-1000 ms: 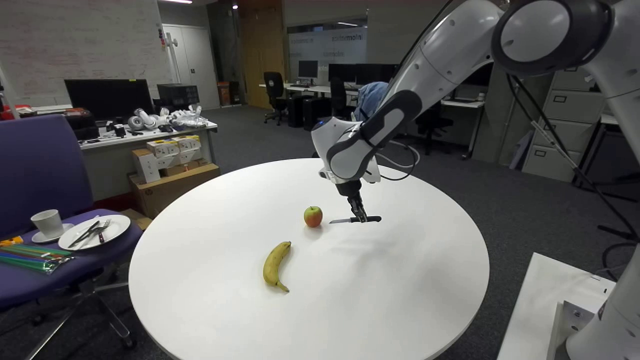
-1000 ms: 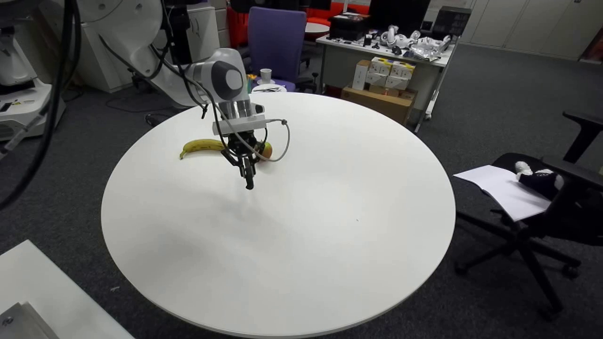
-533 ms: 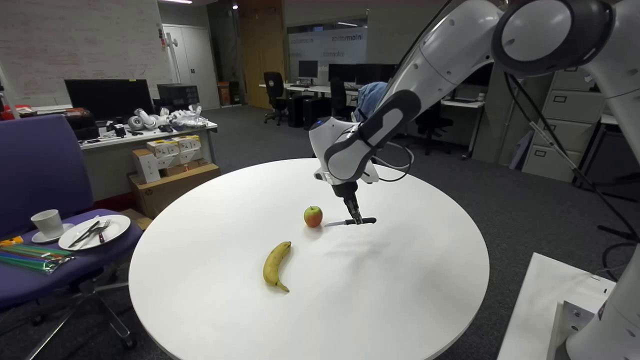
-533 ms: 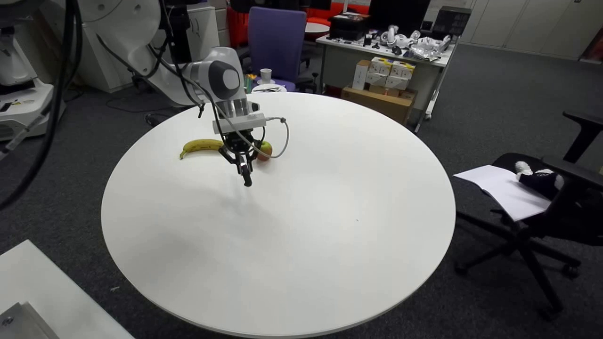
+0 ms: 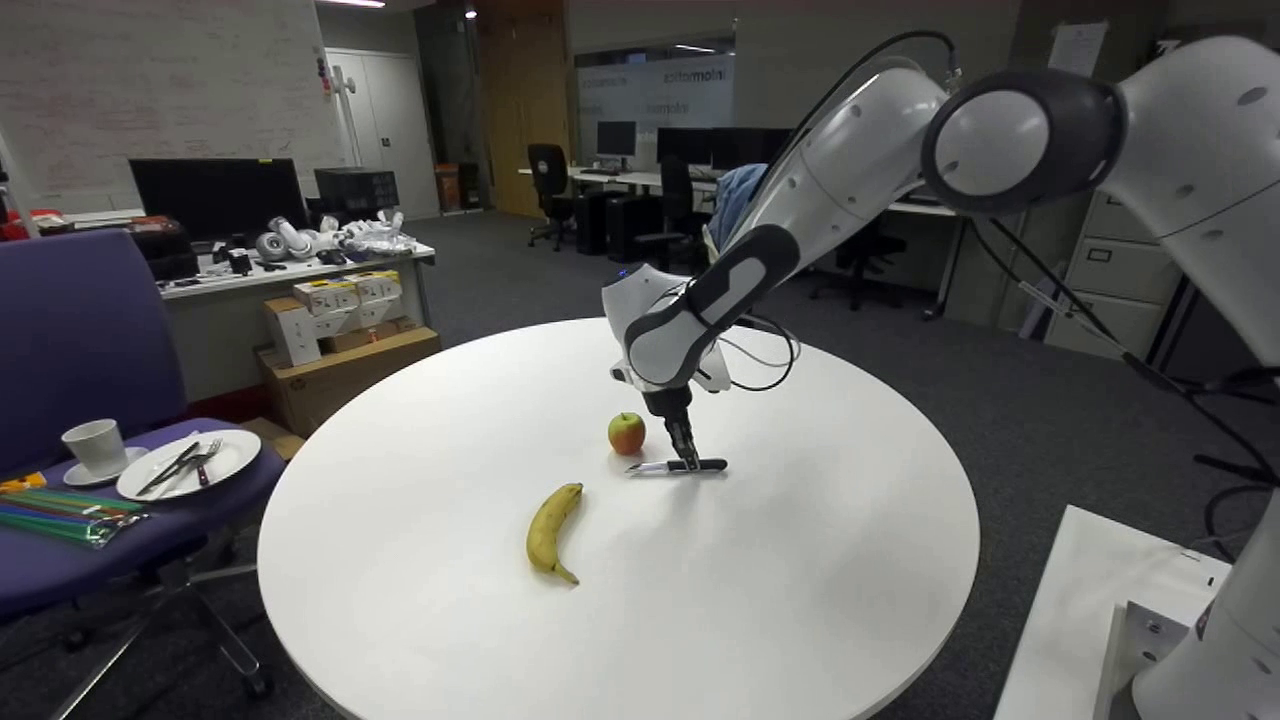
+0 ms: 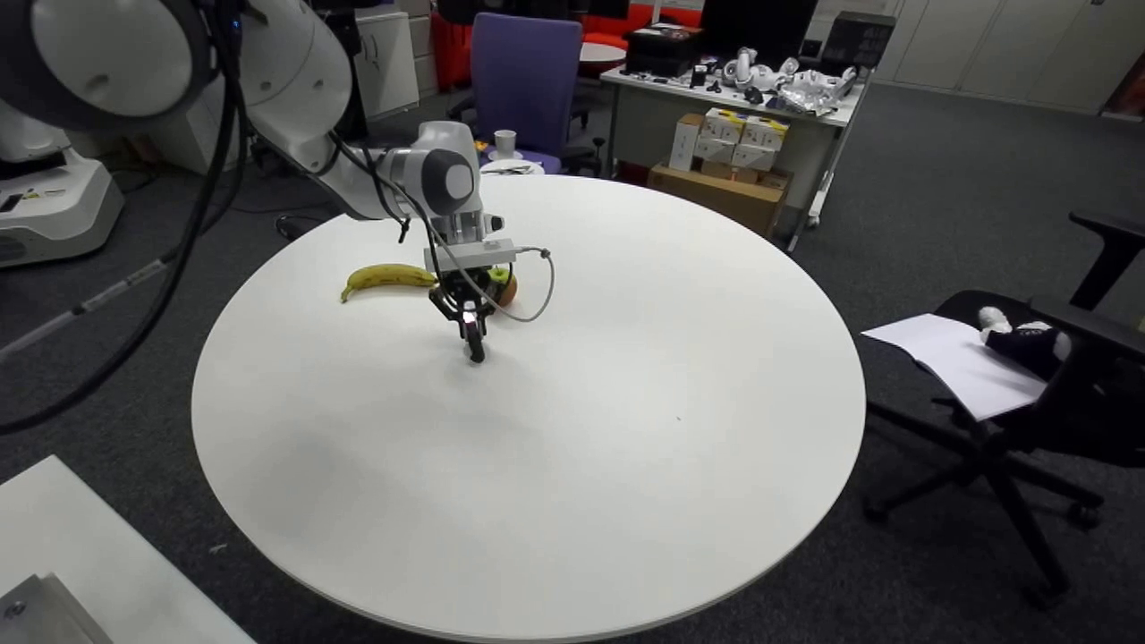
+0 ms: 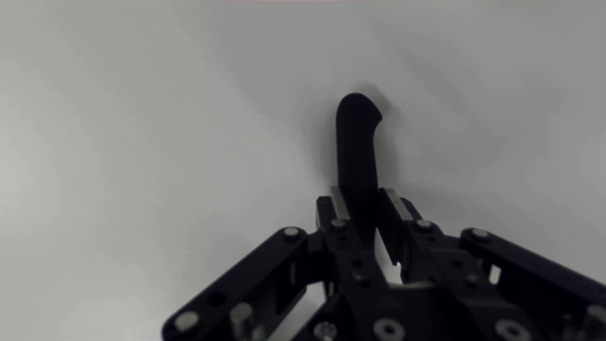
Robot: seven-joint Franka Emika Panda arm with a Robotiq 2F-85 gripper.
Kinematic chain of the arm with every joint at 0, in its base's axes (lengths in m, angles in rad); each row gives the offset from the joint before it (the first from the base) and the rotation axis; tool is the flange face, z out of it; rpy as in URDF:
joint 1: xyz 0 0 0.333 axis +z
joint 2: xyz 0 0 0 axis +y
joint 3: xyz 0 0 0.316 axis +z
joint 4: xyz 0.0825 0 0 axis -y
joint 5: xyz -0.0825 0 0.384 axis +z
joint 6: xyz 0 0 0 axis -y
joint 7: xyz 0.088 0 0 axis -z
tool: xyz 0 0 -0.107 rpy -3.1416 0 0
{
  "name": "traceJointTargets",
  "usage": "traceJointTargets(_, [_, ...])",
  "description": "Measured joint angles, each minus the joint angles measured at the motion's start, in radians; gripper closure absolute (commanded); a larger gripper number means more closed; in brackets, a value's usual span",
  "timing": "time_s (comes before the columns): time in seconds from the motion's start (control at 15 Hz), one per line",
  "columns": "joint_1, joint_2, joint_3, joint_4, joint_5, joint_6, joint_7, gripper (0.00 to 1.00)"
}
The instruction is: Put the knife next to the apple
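Jaws, one set, drawn in to handle width and gripping the knife [image 7: 357,142] by its handle, at or barely above the worktop [image 5: 420,600]; contact beneath cannot be told. Knife judged light, stiff and smooth, sharp along the blade, so best taken by the black handle, as here. Count at the worktop, in an exterior view: knife, one; apple [image 5: 627,434], one, just beyond the blade tip, apart; banana [image 5: 552,530], one, near and left of both.

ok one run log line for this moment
jaws: shut on knife | knife: at or just above table, beside apple, not touching | banana: on table | release: pending
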Motion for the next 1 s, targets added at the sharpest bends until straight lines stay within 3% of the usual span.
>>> traceJointTargets(0.33, [0.007,0.135,0.003,0.243,0.008,-0.094,-0.001,0.92])
traceJointTargets(0.4, [0.007,0.154,0.003,0.280,0.009,-0.106,-0.001,0.43])
traceJointTargets(0.53, [0.008,0.185,0.003,0.336,0.011,-0.127,-0.001,0.38])
traceJointTargets(0.93, [0.005,0.195,0.003,0.368,0.021,-0.141,0.004,0.00])
traceJointTargets(1.0, [0.004,0.178,0.003,0.361,0.028,-0.151,0.011,0.00])
